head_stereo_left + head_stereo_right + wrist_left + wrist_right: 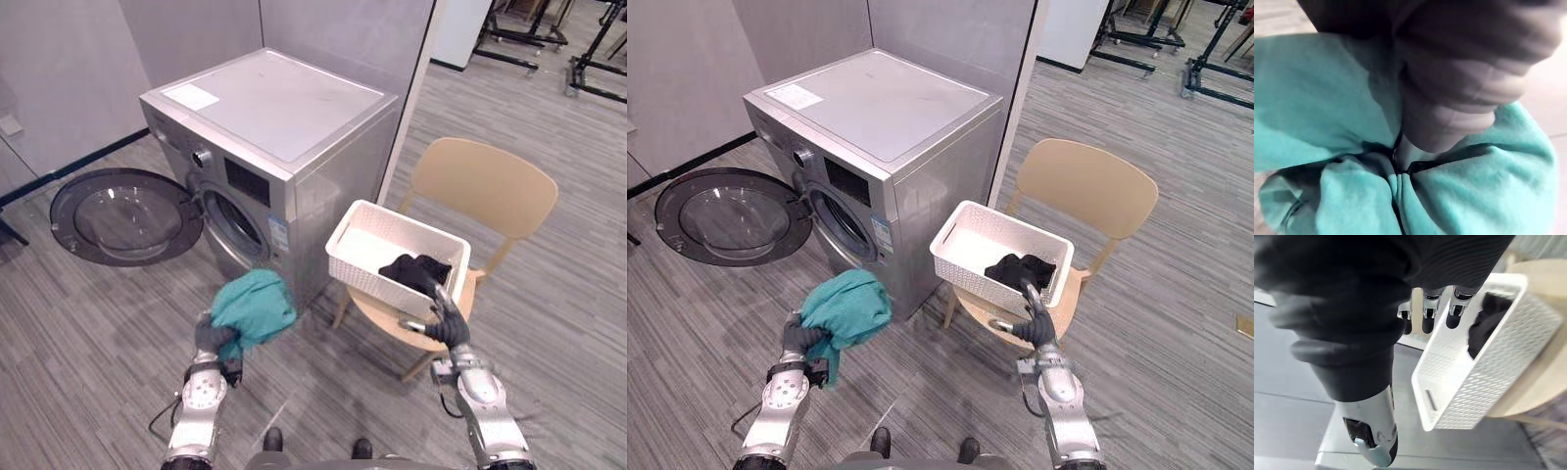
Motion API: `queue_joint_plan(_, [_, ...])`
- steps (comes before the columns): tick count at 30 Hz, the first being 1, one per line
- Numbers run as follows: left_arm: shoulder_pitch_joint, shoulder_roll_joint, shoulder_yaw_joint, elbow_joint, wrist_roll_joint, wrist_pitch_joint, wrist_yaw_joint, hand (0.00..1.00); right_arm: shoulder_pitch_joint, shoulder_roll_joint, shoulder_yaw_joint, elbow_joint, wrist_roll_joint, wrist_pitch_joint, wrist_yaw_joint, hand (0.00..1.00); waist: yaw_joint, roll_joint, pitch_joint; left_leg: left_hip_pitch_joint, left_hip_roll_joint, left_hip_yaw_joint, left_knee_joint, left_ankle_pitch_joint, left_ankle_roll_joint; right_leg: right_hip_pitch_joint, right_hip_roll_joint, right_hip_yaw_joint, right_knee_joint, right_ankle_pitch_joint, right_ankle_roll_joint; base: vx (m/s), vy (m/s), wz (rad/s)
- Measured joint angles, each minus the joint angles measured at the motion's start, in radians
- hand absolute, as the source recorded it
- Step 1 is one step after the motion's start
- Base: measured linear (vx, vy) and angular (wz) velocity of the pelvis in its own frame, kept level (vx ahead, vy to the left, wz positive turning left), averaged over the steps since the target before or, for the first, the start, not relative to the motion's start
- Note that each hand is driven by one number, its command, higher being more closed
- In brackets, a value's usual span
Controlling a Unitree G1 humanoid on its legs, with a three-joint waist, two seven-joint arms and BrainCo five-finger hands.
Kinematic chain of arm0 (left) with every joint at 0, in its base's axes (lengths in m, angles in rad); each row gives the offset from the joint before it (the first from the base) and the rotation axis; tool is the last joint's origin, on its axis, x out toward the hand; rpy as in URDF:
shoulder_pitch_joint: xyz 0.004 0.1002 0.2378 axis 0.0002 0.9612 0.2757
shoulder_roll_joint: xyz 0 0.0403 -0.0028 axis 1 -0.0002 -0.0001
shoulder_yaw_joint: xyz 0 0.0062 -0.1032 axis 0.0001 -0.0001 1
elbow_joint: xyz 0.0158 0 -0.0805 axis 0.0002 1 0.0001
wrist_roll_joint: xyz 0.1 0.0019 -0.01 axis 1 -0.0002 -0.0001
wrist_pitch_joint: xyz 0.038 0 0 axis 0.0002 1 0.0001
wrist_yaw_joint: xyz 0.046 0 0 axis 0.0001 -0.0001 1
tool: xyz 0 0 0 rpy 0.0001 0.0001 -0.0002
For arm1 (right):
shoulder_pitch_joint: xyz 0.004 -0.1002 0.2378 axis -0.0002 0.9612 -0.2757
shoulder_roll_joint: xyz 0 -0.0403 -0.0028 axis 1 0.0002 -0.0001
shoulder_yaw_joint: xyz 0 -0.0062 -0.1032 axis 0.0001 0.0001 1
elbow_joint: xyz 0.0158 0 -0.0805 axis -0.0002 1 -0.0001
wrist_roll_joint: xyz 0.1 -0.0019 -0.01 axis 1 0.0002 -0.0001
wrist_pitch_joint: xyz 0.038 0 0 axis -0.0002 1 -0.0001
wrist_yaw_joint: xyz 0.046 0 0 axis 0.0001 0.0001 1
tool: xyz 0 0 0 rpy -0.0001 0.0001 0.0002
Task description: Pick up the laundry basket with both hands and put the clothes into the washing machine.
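In the lower left of the left eye view, the left hand [212, 338] was clenched around a bunched teal garment [253, 305], holding it up off the grey plank floor [88, 323] in front of the washing machine [284, 108]. The machine filled the upper centre. Its round door [122, 217] was swung wide open towards the left edge, and the drum opening [233, 227] sat just above the raised cloth.

Right of centre, the white laundry basket [358, 269] rested on the seat of a beige chair [485, 186]. A black garment [416, 269] lay in its near right corner. The right hand [448, 321] was at the lower right by that corner, its fingers [1430, 313] straight and gripping nothing, close beside the basket's perforated wall.
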Motion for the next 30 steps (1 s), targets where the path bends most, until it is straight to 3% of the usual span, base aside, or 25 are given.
queue_joint_plan(1, [0.003,0.0,0.0,0.002,0.0,0.003,0.0,1.0,-0.001,0.001,-0.005,0.029,-0.006,0.003,-0.005,0.0,0.002,-0.004,0.004,-0.013,-0.009,0.002,-0.002,0.009,0.011,-0.006,-0.021,-0.025,0.023,-0.017,-0.002,-0.02,0.011,1.37])
queue_joint_plan(2, [0.016,-0.002,0.001,0.002,0.0,0.007,-0.001,1.0,-0.004,0.002,-0.013,0.083,-0.015,0.013,-0.02,0.0,0.001,-0.007,0.01,-0.03,-0.017,0.069,-0.015,-0.017,0.104,0.0,-0.055,-0.09,0.038,-0.035,-0.002,-0.03,0.023,1.56])
queue_joint_plan(3, [0.02,-0.005,0.007,0.013,0.001,0.009,-0.001,1.0,-0.005,0.005,-0.016,0.124,-0.021,0.022,-0.034,0.0,-0.003,-0.017,0.015,-0.041,-0.009,0.206,-0.026,-0.083,0.203,0.021,-0.076,-0.151,0.009,-0.027,0.005,-0.02,0.015,1.68])
queue_joint_plan(4, [0.013,-0.01,0.008,0.025,0.001,0.01,-0.001,1.0,-0.007,0.003,-0.025,0.145,-0.027,0.022,-0.04,0.0,-0.003,-0.018,0.019,-0.05,-0.005,0.283,-0.018,-0.088,0.209,0.03,-0.1,-0.184,-0.003,-0.021,0.007,0.07,0.072,1.74])
queue_joint_plan(5, [0.003,-0.023,0.009,0.048,0.001,0.01,0.0,1.0,-0.021,-0.003,-0.034,0.202,-0.038,0.026,-0.047,0.0,-0.002,-0.021,0.027,-0.067,0.005,0.456,0.0,-0.075,0.192,0.037,-0.131,-0.244,0.0,-0.019,0.006,0.13,0.141,1.62])
queue_joint_plan(6, [0.01,-0.033,0.009,0.072,0.001,0.013,0.0,1.0,-0.035,-0.019,-0.036,0.261,-0.045,0.033,-0.056,0.0,-0.002,-0.005,0.028,-0.058,0.01,0.586,0.005,-0.067,0.19,0.052,-0.146,-0.298,0.015,-0.024,0.015,0.21,0.234,1.54])
queue_joint_plan(7, [0.013,-0.037,0.009,0.084,0.002,0.017,0.0,1.0,-0.044,-0.021,-0.044,0.286,-0.045,0.036,-0.06,0.0,-0.003,0.012,0.031,-0.044,0.014,0.62,0.015,-0.048,0.167,0.071,-0.147,-0.326,0.02,-0.03,0.023,0.27,0.214,1.4])
queue_joint_plan(8, [0.017,-0.033,0.014,0.114,0.002,0.017,0.0,1.0,-0.063,-0.01,-0.073,0.337,-0.044,0.039,-0.065,0.0,-0.003,0.024,0.036,-0.019,0.01,0.603,0.017,0.019,0.113,0.114,-0.157,-0.37,0.028,-0.044,0.046,0.26,0.17,1.32])
queue_joint_plan(10, [0.019,-0.023,0.019,0.143,0.002,0.02,0.0,1.0,-0.076,0.023,-0.088,0.39,-0.044,0.043,-0.066,0.0,-0.001,-0.01,0.055,-0.009,-0.027,0.532,0.03,-0.001,0.121,0.174,-0.185,-0.402,0.026,-0.054,0.066,0.18,0.074,1.28])
queue_joint_plan(12, [0.042,-0.018,0.024,0.157,0.005,0.025,-0.001,1.0,-0.085,0.049,-0.096,0.44,-0.044,0.054,-0.066,0.0,0.001,-0.061,0.073,-0.014,-0.092,0.468,0.093,-0.09,0.136,0.188,-0.293,-0.392,0.171,-0.09,0.11,0.18,0.124,1.05])
queue_joint_plan(13, [0.055,-0.021,0.023,0.158,0.005,0.029,-0.001,1.0,-0.082,0.05,-0.098,0.441,-0.044,0.057,-0.066,0.0,-0.001,-0.063,0.075,-0.01,-0.107,0.452,0.106,-0.105,0.146,0.171,-0.327,-0.357,0.244,-0.085,0.083,0.22,0.229,0.76])
queue_joint_plan(14, [0.074,-0.025,0.023,0.156,0.005,0.038,0.0,1.0,-0.067,0.053,-0.098,0.438,-0.044,0.058,-0.066,0.0,-0.006,-0.056,0.084,0.009,-0.122,0.425,0.136,-0.139,0.162,0.106,-0.369,-0.228,0.413,-0.033,-0.037,0.2,0.216,0.56])
queue_joint_plan(15, [0.081,-0.024,0.023,0.154,0.005,0.04,0.001,1.0,-0.06,0.059,-0.097,0.439,-0.043,0.059,-0.066,0.0,-0.007,-0.051,0.09,0.02,-0.122,0.408,0.154,-0.157,0.166,0.068,-0.363,-0.136,0.483,0.0,-0.09,0.27,0.231,0.72])
queue_joint_plan(17, [0.08,-0.007,0.024,0.153,0.004,0.044,0.007,1.0,-0.031,0.1,-0.09,0.424,-0.03,0.058,-0.065,0.0,-0.036,-0.033,0.121,0.073,-0.105,0.335,0.195,-0.214,0.167,-0.062,-0.187,0.17,0.659,-0.091,0.023,0.25,0.117,0.76])
queue_joint_plan(20, [0.064,0.005,0.023,0.152,0.003,0.044,0.01,1.0,-0.01,0.115,-0.077,0.391,-0.01,0.057,-0.067,0.0,-0.062,-0.057,0.133,0.123,-0.127,0.305,0.194,-0.254,0.159,-0.212,-0.081,0.235,0.597,-0.124,0.046,0.28,0.041,0.57])
queue_joint_plan(22, [0.033,-0.004,0.016,0.154,0.003,0.044,0.009,1.0,0.007,0.118,-0.08,0.37,0.007,0.057,-0.068,0.0,-0.081,-0.061,0.142,0.152,-0.151,0.264,0.191,-0.278,0.151,-0.274,-0.032,0.22,0.357,-0.091,0.064,0.39,-0.02,0.71])
queue_joint_plan(23, [0.016,-0.01,0.011,0.154,0.003,0.044,0.005,1.0,0.006,0.118,-0.082,0.371,0.008,0.057,-0.067,0.0,-0.098,-0.062,0.154,0.181,-0.162,0.234,0.187,-0.286,0.143,-0.261,-0.012,0.223,0.147,-0.018,0.05,0.35,-0.05,0.71])
queue_joint_plan(25, [-0.001,-0.014,0.01,0.154,0.004,0.043,0.003,1.0,0.007,0.12,-0.082,0.371,0.008,0.058,-0.067,0.0,-0.108,-0.072,0.16,0.224,-0.18,0.201,0.174,-0.296,0.13,-0.246,-0.008,0.224,-0.051,0.075,0.044,0.4,-0.066,0.68])
queue_joint_plan(26, [-0.012,-0.014,0.01,0.154,0.006,0.043,0.003,1.0,0.01,0.12,-0.082,0.371,0.007,0.059,-0.067,0.0,-0.108,-0.081,0.161,0.258,-0.188,0.177,0.16,-0.313,0.107,-0.245,-0.015,0.225,-0.109,0.123,0.036,0.68,-0.17,0.75])
queue_joint_plan(27, [-0.019,-0.02,0.009,0.152,0.011,0.043,0.003,1.0,0.017,0.119,-0.085,0.361,0.006,0.064,-0.067,0.0,-0.109,-0.08,0.162,0.297,-0.169,0.154,0.156,-0.343,0.072,-0.242,-0.011,0.213,-0.07,0.181,-0.026,0.69,-0.198,0.71])
queue_joint_plan(29, [-0.011,-0.032,-0.001,0.151,0.022,0.042,0.002,1.0,0.029,0.121,-0.086,0.317,0.006,0.065,-0.065,0.0,-0.109,-0.055,0.163,0.306,-0.118,0.16,0.236,-0.38,0.009,-0.222,0.0,0.157,0.014,0.208,-0.068,0.6,-0.229,0.53])
queue_joint_plan(30, [-0.007,-0.039,0.007,0.145,0.022,0.044,0.002,1.0,0.028,0.122,-0.082,0.3,0.007,0.066,-0.061,0.0,-0.113,-0.041,0.17,0.235,-0.063,0.187,0.478,-0.393,-0.013,-0.176,0.022,0.132,0.041,0.18,-0.105,0.61,-0.289,0.37])
